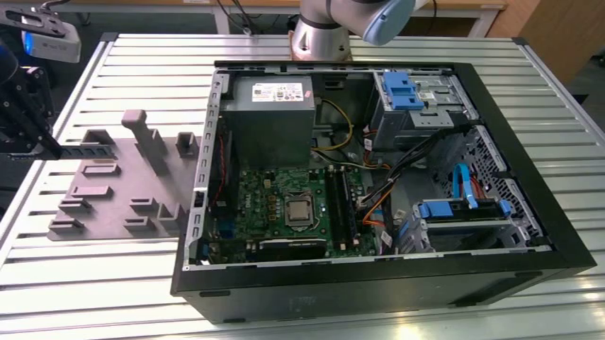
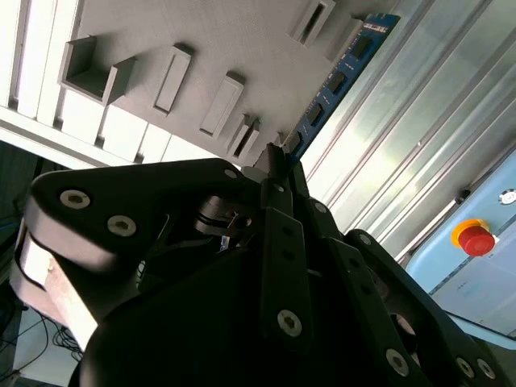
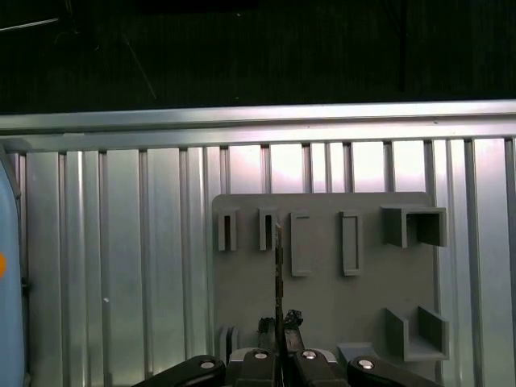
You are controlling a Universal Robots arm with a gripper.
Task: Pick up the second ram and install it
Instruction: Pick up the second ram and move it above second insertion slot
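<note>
First wrist view: we see the ram stick point(image 3: 278, 266) edge-on, running out from between the jaws, which are clamped on it. In the second wrist view the ram stick point(image 2: 343, 68) is a blue board with black chips, gripped near one end, with the rest hanging free. In the exterior view the ram stick point(image 1: 81, 150) sits over the back part of the grey holder point(image 1: 109, 195) on the bench point(image 1: 142, 64), at the exterior view's left, well apart from the computer case point(image 1: 378, 283). We can't tell whether it is fully clear of the holder.

Risks, as we judge them:
- An end grip on a long thin board could let it pivot or slip in the jaws if it bumps anything.
- The holder's raised posts point(image 1: 142, 131) sit close by, so a low sideways move could catch the free end.
- Loose cables point(image 1: 378, 202) lie just beside the memory slots point(image 1: 341, 205) on the motherboard point(image 1: 260, 191), so there is a snag risk.
- Any tilt at the slot means a jammed or half-seated stick.

Counts:
- One arm point(image 1: 321, 35), one ram stick in the jaws, one holder, one case, one motherboard, one processor point(image 1: 299, 211).
- Two blue drive brackets point(image 1: 401, 88).
- In the first wrist view the holder shows four narrow slots point(image 3: 227, 230) in a row and two box pockets point(image 3: 415, 227).
- We can't count the memory slots.
</note>
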